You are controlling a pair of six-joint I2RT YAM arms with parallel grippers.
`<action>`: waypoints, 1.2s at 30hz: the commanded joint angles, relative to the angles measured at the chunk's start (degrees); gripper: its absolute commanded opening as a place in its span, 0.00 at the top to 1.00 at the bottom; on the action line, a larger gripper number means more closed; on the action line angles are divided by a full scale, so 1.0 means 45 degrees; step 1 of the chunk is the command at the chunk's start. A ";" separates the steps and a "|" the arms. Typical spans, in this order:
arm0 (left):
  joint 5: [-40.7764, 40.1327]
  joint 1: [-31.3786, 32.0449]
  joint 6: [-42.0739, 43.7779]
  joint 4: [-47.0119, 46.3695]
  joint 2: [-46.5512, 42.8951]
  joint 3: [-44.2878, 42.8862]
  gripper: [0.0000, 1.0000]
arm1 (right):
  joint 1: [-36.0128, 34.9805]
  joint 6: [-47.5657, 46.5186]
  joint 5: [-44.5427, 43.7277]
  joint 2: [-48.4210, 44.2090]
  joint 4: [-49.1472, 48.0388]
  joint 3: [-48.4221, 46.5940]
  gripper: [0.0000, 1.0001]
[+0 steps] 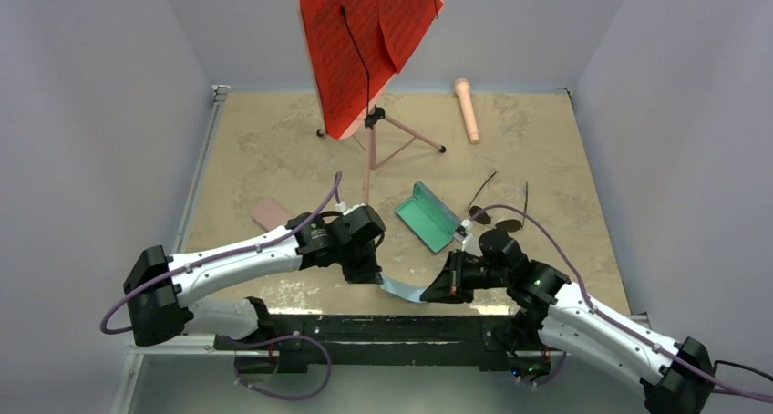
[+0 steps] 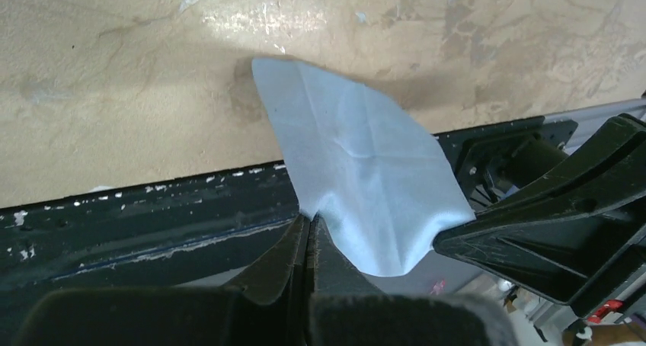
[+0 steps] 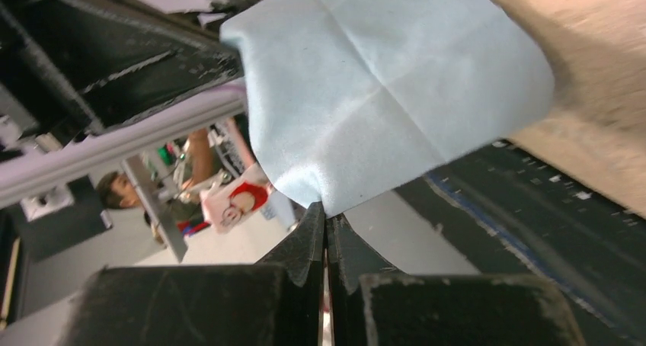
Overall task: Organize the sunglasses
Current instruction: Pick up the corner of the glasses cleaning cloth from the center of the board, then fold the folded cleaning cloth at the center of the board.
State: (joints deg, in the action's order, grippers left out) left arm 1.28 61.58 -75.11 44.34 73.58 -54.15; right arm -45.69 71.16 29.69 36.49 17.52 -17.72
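Note:
A black pair of sunglasses with long thin arms lies on the table just beyond my right arm. Both grippers are low at the near edge of the table, holding a light blue cloth stretched between them. My left gripper is shut on one corner of the cloth, with its jaws pressed together. My right gripper is shut on another corner of the cloth, jaws tight. Neither gripper touches the sunglasses.
An open flat case with a green lining lies left of the sunglasses. A pink case lies behind my left arm. A red music stand on a tripod stands at the back, with a pink microphone-shaped object to its right. The black base rail runs under the cloth.

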 commanded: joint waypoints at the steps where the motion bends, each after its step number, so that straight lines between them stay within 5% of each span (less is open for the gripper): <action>1: 0.0548 0.0046 0.0492 0.1295 -0.0617 -0.0668 1.00 | -0.0061 0.0640 0.1412 -0.0269 0.0624 -0.0958 1.00; 12: -0.0228 -0.0791 0.0895 0.1562 0.0008 -0.0921 1.00 | 0.0368 0.0582 0.0844 0.1360 -0.0678 -0.0510 1.00; 22: 0.0091 -0.2338 0.1757 -0.0298 0.2396 -0.1504 1.00 | 0.3290 -0.1863 0.1231 0.3965 -0.0550 -0.1478 1.00; 36: -0.0123 -0.2474 0.2004 -0.0112 0.4997 -0.2519 1.00 | 0.4074 -0.3185 0.1163 0.6390 -0.0976 -0.1620 1.00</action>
State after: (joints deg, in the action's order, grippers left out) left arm 1.15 50.68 -66.41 44.31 95.90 -65.28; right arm -27.57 59.20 34.06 64.69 15.42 -24.86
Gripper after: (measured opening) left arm 0.011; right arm 0.007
